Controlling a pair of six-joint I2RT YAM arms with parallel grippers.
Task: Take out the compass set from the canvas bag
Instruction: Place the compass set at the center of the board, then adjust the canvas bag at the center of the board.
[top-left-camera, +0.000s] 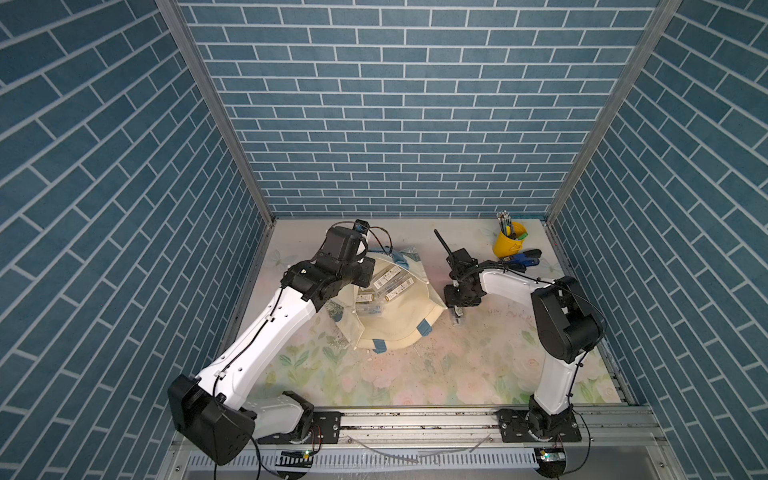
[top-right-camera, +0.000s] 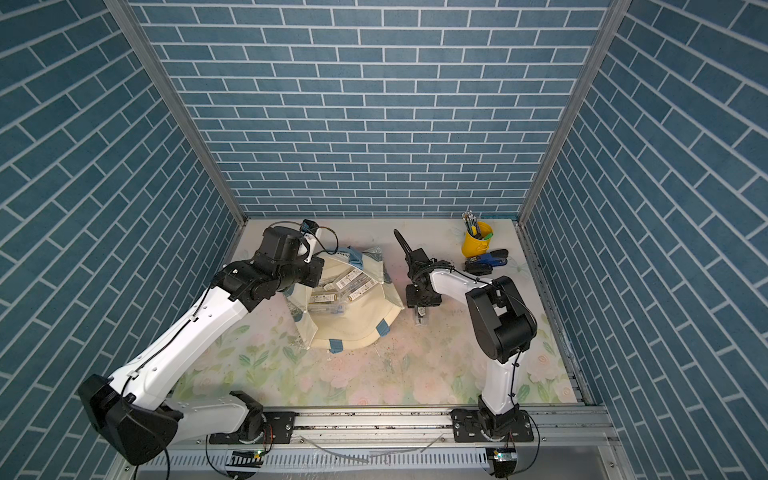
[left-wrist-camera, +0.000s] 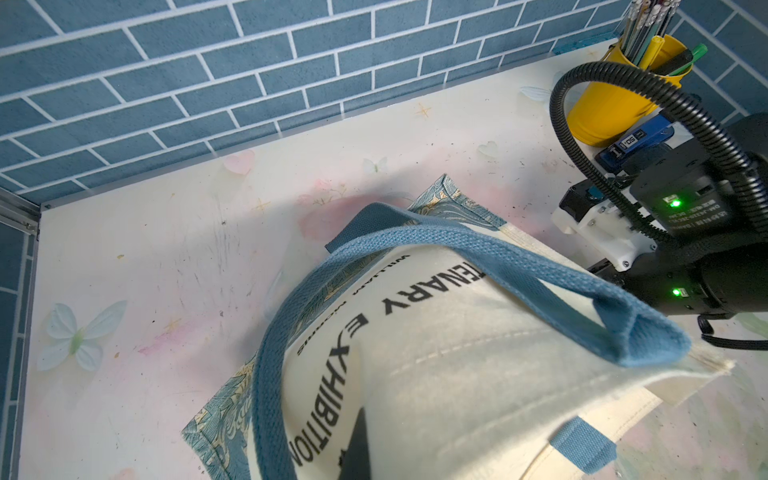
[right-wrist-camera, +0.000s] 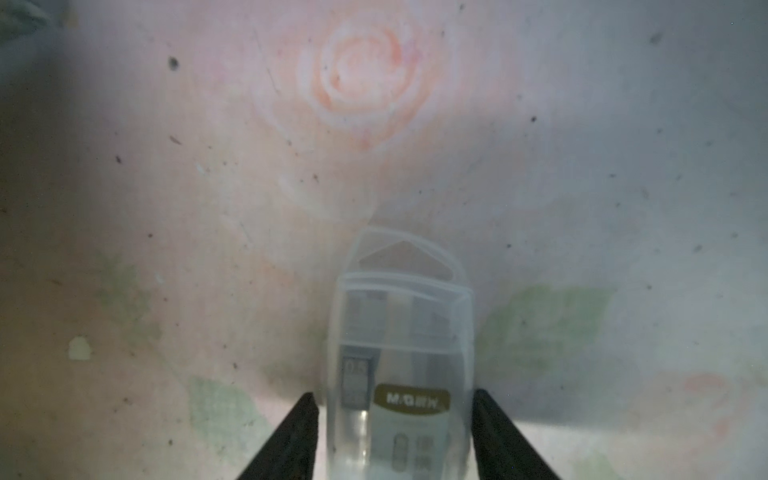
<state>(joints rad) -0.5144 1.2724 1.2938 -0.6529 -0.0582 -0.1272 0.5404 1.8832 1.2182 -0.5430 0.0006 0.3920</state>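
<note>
The cream canvas bag (top-left-camera: 399, 332) (top-right-camera: 353, 328) lies on the table with its mouth spread wide. Its lettered side and a blue handle (left-wrist-camera: 478, 257) fill the left wrist view. My left gripper (left-wrist-camera: 360, 419) is shut on the bag's cloth at the far rim; only one dark finger shows. Several clear cases (top-left-camera: 386, 286) lie inside the bag. Right of the bag, a compass set (right-wrist-camera: 399, 353) (top-left-camera: 457, 319) in a clear plastic case rests on the table. My right gripper (right-wrist-camera: 395, 399) (top-left-camera: 456, 309) points down over it, open, one finger on each side with a thin gap.
A yellow cup (top-left-camera: 509, 240) (left-wrist-camera: 611, 104) of pencils and a blue stapler (top-left-camera: 519, 258) stand at the back right, behind the right arm. Blue brick walls close in the table on three sides. The floral mat (top-left-camera: 415, 374) stretches in front of the bag.
</note>
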